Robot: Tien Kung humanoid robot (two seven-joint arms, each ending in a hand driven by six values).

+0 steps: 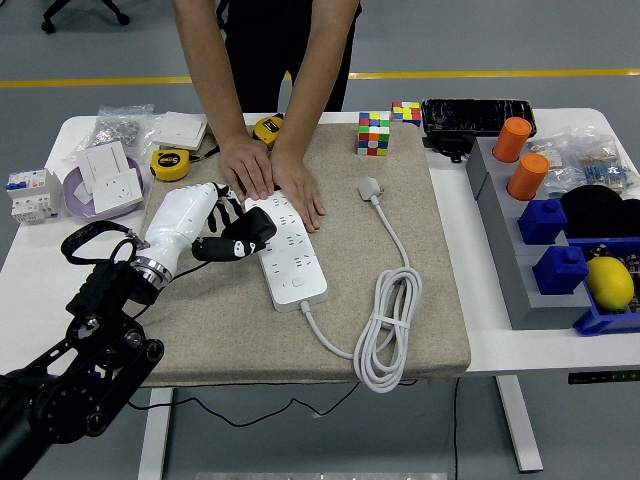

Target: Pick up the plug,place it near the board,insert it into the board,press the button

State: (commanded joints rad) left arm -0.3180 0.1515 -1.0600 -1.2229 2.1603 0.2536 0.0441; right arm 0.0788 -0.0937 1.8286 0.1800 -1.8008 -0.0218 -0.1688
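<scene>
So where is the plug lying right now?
In the head view, the white plug lies on the beige mat, right of the power strip and the person's hands, just below the Rubik's cube, untouched.

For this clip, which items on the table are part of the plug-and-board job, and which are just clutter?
Part of the job:
- white power strip, steadied by a person's hands
- black plug in the left robot hand

Just lying about:
- white plug on its coiled cable
- two colourful puzzle cubes
- yellow tape measures
- orange cylinders
- yellow lemon
</scene>
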